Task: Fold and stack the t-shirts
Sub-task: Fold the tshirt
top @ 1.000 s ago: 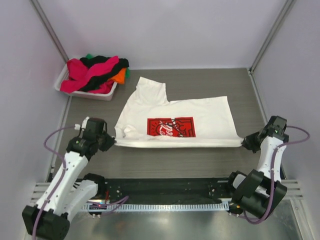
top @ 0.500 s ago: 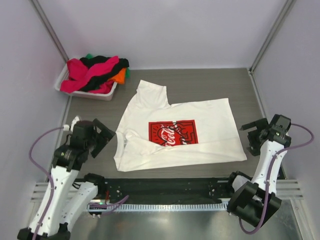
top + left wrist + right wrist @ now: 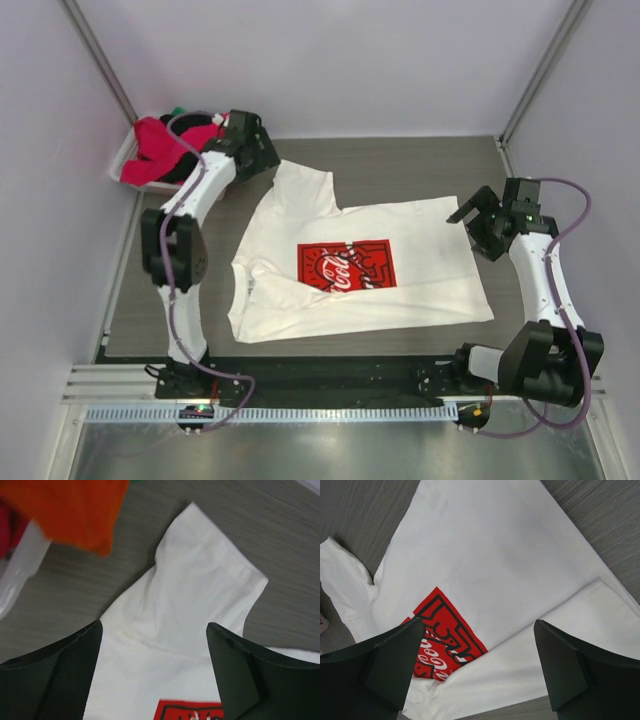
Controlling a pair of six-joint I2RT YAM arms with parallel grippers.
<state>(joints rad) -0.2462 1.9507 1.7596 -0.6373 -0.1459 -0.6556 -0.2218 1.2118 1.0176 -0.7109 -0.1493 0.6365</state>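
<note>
Since the white t-shirt (image 3: 380, 235) lies flat on the desk (image 3: 400, 160) with its near edge already folded toward the red print, both arms hover over its far side. The left fingers (image 3: 60, 680) are spread above the far sleeve and the right fingers (image 3: 375, 670) above the far hem corner, both empty, probably ready to pinch for the next fold. The other t-shirts (image 3: 150, 155) wait heaped in the bin (image 3: 20, 570) just beyond that sleeve.

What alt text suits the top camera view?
A white t-shirt with a red print lies on a table, near edge folded over. The left gripper is by its sleeve and a bin of shirts, the right gripper by its hem.
</note>
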